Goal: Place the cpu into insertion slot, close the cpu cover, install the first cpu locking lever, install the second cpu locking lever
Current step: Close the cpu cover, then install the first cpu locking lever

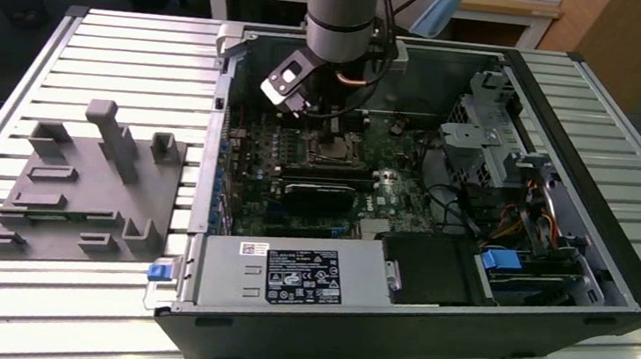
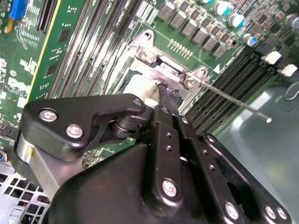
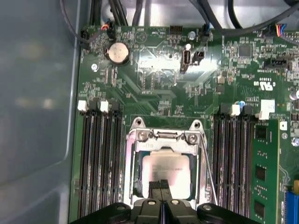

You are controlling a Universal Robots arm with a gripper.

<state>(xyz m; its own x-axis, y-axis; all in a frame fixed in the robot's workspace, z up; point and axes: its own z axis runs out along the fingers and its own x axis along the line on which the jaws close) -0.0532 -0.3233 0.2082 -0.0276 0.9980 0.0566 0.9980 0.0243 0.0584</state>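
Note:
The cpu (image 3: 167, 169) lies with its silver-grey top up in the insertion slot (image 3: 136, 184) on the green board. The silver cpu cover (image 3: 129, 163) lies around it as a frame. My gripper (image 3: 160, 183) is shut, and its black fingertips rest over the cpu's near edge with nothing visible between them. In the second wrist view the gripper (image 2: 167, 91) reaches the cover (image 2: 154, 70) beside its hinge screws. A thin metal locking lever (image 2: 233, 101) sticks out from the socket corner, and its free end is off the board. In the exterior view the gripper (image 1: 323, 129) hangs over the socket (image 1: 330, 151).
Long black memory slots (image 3: 100, 158) flank the socket on both sides. A black fan (image 1: 319, 195), a power supply (image 1: 288, 273) and a drive cage (image 1: 492, 143) fill the open case. A grey fixture (image 1: 84, 188) sits on the slatted table at the exterior view's left.

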